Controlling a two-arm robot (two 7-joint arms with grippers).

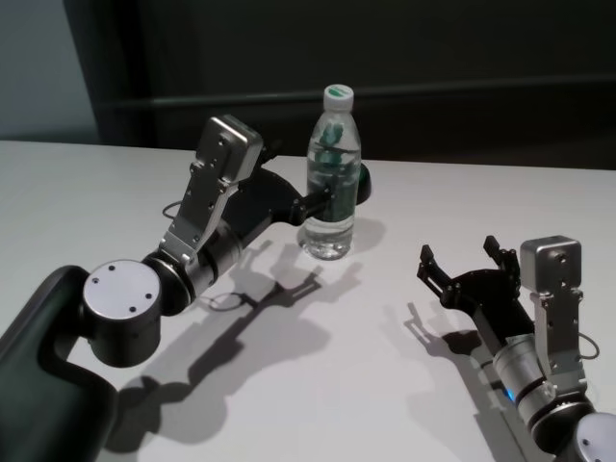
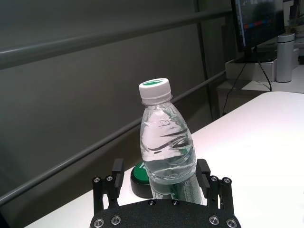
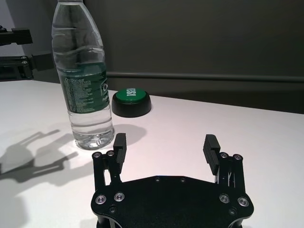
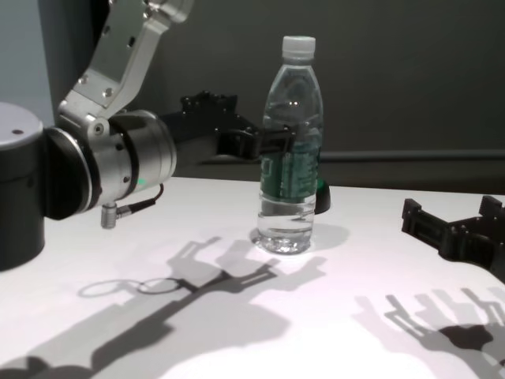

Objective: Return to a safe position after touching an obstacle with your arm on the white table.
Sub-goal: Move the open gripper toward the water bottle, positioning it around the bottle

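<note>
Contact stage: the left claw, open, straddles the water bottle on the white table, so retreat straight back; the right claw idles open.

Bottle between open left gripper fingers — green button just behind; table nearer bare.

A round green button on a black base sits on the table. Farther off stand a dark monitor and a white cylindrical flask.
</note>
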